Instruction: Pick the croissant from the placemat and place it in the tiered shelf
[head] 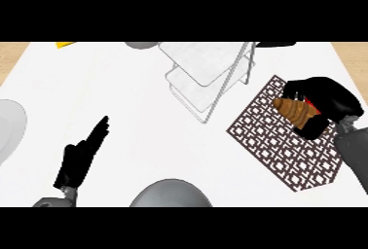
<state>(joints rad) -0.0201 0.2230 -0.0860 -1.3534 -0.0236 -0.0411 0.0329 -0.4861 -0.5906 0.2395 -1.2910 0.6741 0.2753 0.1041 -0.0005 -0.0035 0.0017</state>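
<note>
The right hand (325,104) is over the far end of the placemat (277,141), fingers and thumb curled round the croissant (293,110), which shows as a brown ridged cone poking out toward the shelf side of the hand. The hand comes at it from the right and wraps the thick end, leaving the pointed end free; that looks sensible to me, since the free tip can lead the way into the shelf. Whether the croissant is just clear of the mat or touching it, I cannot tell from this steep angle. A bit of red shows just beside the croissant, under the hand; I cannot make out what it is.

The shelf (208,73) stands to the left of the mat, close by, a pale wire frame with stepped tiers, its near corner almost reaching the mat's edge. That closeness keeps the carry short: the hand needs only to lift, swing left and come down onto a tier. The wire uprights on the mat side are the thing to watch, as I judge it, since the hand is bulky.

The left hand (81,155) lies out on the white worktop (129,97) well away from all this, fingers straight and together, pointing up the worktop. It is resting there, out of the right arm's path.

A grey bowl (171,193) sits at the near edge, and a pale plate (9,129) at the left edge, both apart from the job.
</note>
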